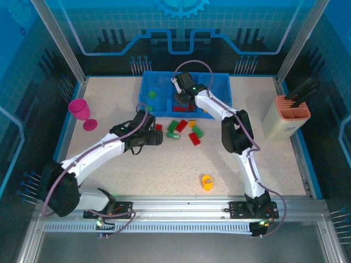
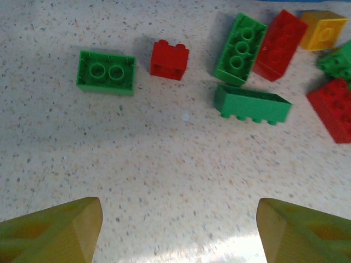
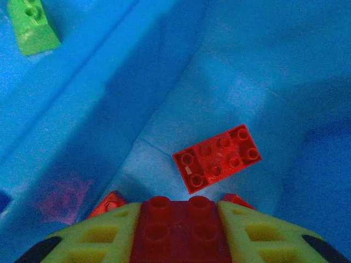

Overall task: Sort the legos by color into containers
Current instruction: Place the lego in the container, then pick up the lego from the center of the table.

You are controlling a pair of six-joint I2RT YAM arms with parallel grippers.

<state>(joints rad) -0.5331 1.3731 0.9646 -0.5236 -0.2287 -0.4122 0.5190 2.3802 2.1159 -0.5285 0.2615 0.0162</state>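
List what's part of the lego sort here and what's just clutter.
Job:
loose legos on the table
red brick held in the right gripper, over the blue tray
green lego in the tray
left gripper, open, near the pile

Lying about:
magenta cup
beige holder with black tools

left hand (image 2: 178, 212) hangs open, outstretched right hand (image 3: 180, 211) pinches a red lego (image 3: 178, 241)
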